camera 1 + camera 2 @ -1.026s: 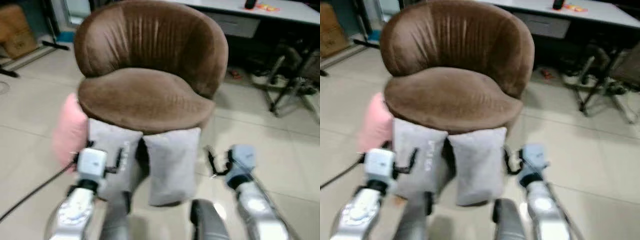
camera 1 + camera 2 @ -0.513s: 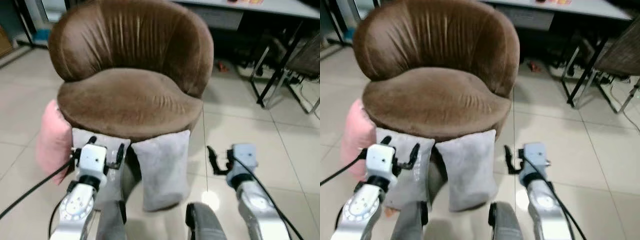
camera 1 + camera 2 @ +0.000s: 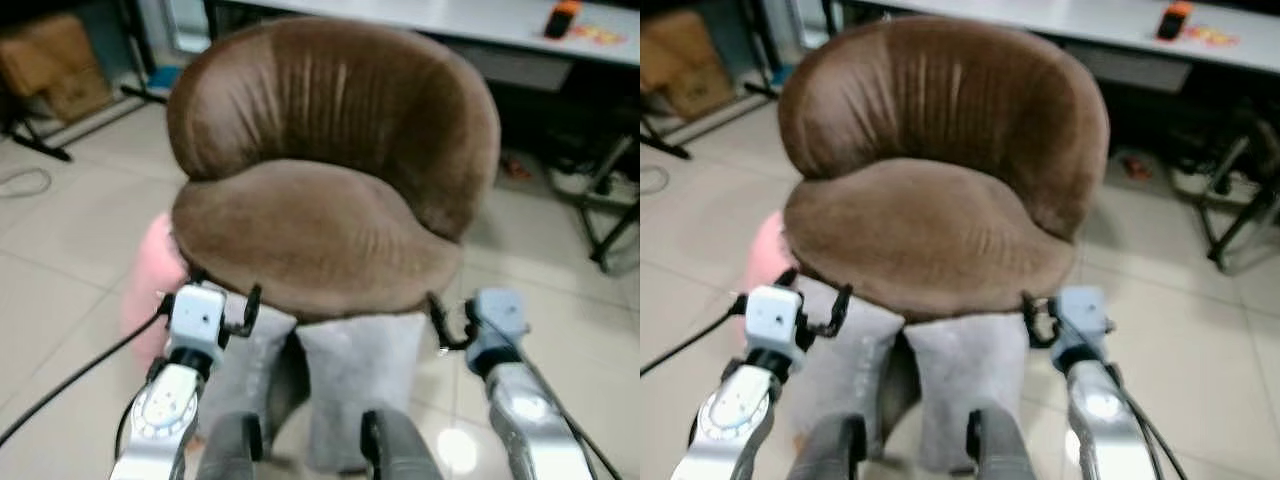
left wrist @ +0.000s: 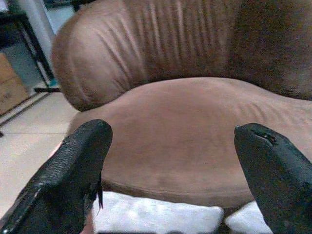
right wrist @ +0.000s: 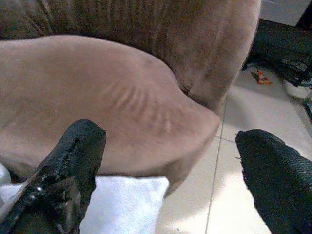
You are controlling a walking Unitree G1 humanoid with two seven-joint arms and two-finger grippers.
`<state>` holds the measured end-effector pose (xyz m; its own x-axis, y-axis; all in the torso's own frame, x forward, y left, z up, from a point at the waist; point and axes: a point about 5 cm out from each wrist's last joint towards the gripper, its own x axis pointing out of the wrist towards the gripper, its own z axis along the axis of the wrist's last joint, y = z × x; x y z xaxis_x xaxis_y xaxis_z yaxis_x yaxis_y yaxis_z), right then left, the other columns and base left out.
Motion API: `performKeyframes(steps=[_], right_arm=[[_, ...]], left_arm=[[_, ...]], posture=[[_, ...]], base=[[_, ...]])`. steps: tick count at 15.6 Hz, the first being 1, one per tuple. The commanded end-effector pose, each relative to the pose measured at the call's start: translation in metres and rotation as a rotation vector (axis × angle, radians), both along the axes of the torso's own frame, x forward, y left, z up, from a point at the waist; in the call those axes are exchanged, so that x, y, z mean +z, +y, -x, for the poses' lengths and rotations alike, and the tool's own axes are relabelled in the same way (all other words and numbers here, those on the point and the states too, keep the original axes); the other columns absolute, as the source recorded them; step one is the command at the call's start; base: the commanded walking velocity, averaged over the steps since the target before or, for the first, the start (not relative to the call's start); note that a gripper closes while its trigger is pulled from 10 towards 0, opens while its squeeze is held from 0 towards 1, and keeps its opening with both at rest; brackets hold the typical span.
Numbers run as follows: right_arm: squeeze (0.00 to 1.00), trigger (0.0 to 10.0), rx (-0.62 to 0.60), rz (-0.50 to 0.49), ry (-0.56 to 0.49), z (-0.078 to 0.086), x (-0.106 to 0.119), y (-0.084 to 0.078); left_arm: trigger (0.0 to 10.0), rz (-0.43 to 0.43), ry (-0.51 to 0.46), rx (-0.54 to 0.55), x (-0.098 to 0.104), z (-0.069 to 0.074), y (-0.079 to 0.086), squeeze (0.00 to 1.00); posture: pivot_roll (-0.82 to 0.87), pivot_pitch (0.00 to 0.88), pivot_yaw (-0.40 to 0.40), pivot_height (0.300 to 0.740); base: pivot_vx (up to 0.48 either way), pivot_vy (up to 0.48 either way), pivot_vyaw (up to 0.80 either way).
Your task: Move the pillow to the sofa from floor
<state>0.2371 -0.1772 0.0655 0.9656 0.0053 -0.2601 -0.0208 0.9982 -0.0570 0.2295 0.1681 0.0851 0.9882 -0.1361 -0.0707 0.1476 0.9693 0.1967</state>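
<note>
L gripper [image 3: 222,302] & R gripper [image 3: 452,322] both w/ fingers spread, holding nothing, raised at the front edge of the brown sofa [image 3: 320,190]. Two grey pillows [image 3: 352,370] lean on the sofa base on the floor, just below & between the fingertips; pink pillow [image 3: 148,290] sits outside the L fingers

I see two grey pillows [image 3: 355,385] standing side by side on the floor [image 3: 70,260], leaning against the front of the brown sofa [image 3: 320,215] at its 6 o'clock, their tops tucked under the seat edge. A pink pillow [image 3: 150,290] sits on the floor at the sofa's 8 o'clock, touching its side, partly hidden.
</note>
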Motion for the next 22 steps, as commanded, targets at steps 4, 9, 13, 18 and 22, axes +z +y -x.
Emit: performKeyframes(steps=[4, 9, 13, 18, 22], right_arm=[[0.00, 10.0, 0.037, -0.038, -0.008, -0.006, 0.003, 0.010], [0.00, 10.0, 0.063, -0.100, 0.015, -0.010, 0.000, 0.012], [0.00, 10.0, 0.093, -0.129, 0.031, -0.020, -0.002, 0.014], [0.00, 10.0, 0.176, -0.140, 0.036, -0.034, -0.004, 0.034], [0.00, 10.0, 0.271, -0.173, 0.087, -0.041, -0.013, 0.051]], left_arm=[[10.0, -0.038, 0.005, 0.009, -0.002, 0.002, 0.006, 0.00], [10.0, -0.063, 0.007, -0.004, -0.003, 0.003, 0.007, 0.00], [10.0, -0.074, 0.020, -0.034, -0.004, 0.004, 0.007, 0.00], [10.0, -0.078, 0.030, -0.041, -0.005, 0.008, 0.008, 0.00], [10.0, -0.084, 0.041, -0.043, -0.006, 0.013, 0.012, 0.00]], posture=[[-0.04, 0.000, -0.056, 0.575], [-0.03, 0.000, -0.060, 0.530], [-0.03, 0.000, -0.060, 0.495], [-0.01, 0.000, -0.068, 0.445], [0.00, 0.000, -0.076, 0.405]], base=[[0.000, 0.000, 0.00], [0.000, 0.000, 0.00], [0.000, 0.000, 0.00], [0.000, 0.000, 0.00], [0.000, 0.000, 0.00]])
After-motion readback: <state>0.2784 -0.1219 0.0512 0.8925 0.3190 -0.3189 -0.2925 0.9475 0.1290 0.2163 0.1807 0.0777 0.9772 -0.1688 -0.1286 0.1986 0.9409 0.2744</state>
